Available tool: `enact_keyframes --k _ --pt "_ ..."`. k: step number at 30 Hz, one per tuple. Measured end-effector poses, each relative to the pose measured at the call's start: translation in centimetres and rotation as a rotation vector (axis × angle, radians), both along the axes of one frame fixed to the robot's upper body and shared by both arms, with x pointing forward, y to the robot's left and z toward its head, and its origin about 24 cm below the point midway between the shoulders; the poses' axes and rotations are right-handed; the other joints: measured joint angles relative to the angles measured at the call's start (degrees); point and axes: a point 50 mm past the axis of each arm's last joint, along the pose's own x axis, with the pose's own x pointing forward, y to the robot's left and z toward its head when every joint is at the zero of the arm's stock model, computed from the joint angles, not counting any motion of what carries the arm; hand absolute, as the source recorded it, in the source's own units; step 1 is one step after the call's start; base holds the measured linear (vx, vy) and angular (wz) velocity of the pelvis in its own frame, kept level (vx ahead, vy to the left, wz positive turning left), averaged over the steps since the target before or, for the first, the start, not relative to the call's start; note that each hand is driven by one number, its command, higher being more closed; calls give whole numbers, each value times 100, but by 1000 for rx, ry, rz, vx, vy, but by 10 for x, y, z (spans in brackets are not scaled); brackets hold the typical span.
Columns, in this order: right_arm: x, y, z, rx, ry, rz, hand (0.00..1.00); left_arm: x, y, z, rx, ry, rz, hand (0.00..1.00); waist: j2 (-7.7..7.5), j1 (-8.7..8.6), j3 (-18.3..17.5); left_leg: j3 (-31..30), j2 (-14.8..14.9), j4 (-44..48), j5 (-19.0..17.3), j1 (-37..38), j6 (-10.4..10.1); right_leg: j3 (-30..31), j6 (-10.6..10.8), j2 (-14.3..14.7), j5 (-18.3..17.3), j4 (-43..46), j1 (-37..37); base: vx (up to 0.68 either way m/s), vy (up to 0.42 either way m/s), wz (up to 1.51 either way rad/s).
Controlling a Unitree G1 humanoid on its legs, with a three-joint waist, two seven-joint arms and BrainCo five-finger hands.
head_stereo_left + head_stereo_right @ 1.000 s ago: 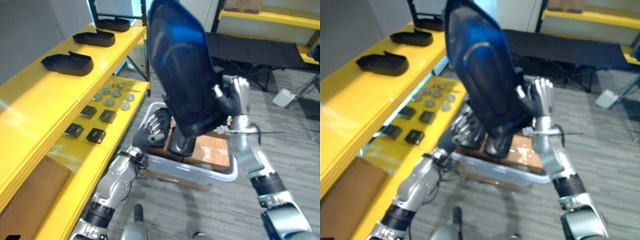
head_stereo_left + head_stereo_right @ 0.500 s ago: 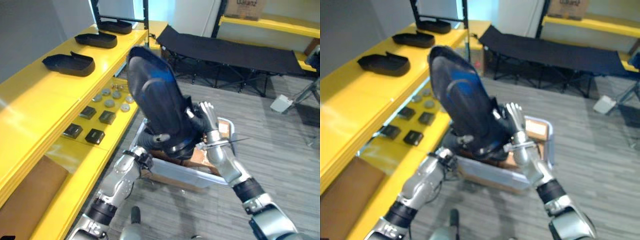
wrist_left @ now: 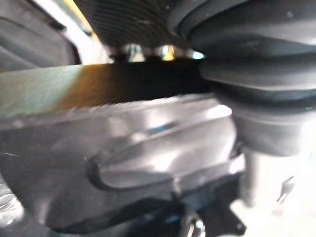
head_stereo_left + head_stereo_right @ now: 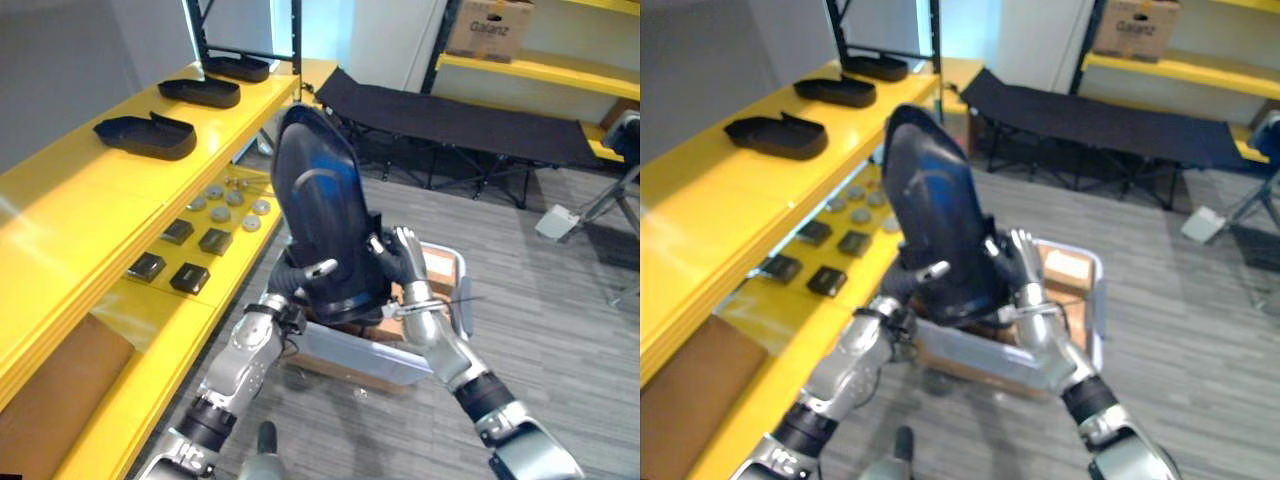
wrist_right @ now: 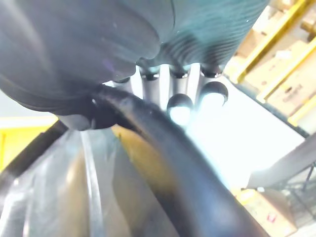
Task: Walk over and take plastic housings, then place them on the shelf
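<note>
The robot has one housing (image 4: 318,210) lifted clear, held upright right above the bin (image 4: 372,358), narrow end up and broad end just over the rim. I'd call the pick done and the carry-over step still to come.

The left hand (image 4: 300,283) sits at the housing's lower edge on the side of the bin nearer the shelf (image 4: 80,210). Its thumb (image 4: 322,268) is hooked across the dark front face with the fingers tucked behind, so it is getting a real grip. The right hand (image 4: 398,262) is on the opposite edge, over the middle of the bin. Its fingers (image 4: 408,242) stand fairly straight and lie flat against the rim of the part, gripping it against the thumb in front. From where I stand that looks like a squeeze between two hands, with most of the holding done on the right.

The shelf runs along the robot's left of the bin, and three more housings (image 4: 145,135) already lie in a row on its top level, well beyond the bin.

Next, I reckon, it has to turn away from the bin toward that shelf, keep both hands pressed in so the part doesn't pivot, tip it flat and set it on bare yellow board nearer than the row.
</note>
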Motion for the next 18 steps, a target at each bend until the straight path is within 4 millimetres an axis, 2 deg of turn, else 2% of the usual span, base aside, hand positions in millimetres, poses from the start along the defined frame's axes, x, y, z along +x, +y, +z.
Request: enact_keyframes --k 18 --pt "-15 11 0 76 -16 29 100 -8 0 -5 -156 40 39 100 5 -37 -17 98 3 0 13 87 -27 37 -38 -34 -32 99 -38 0 0 -1"
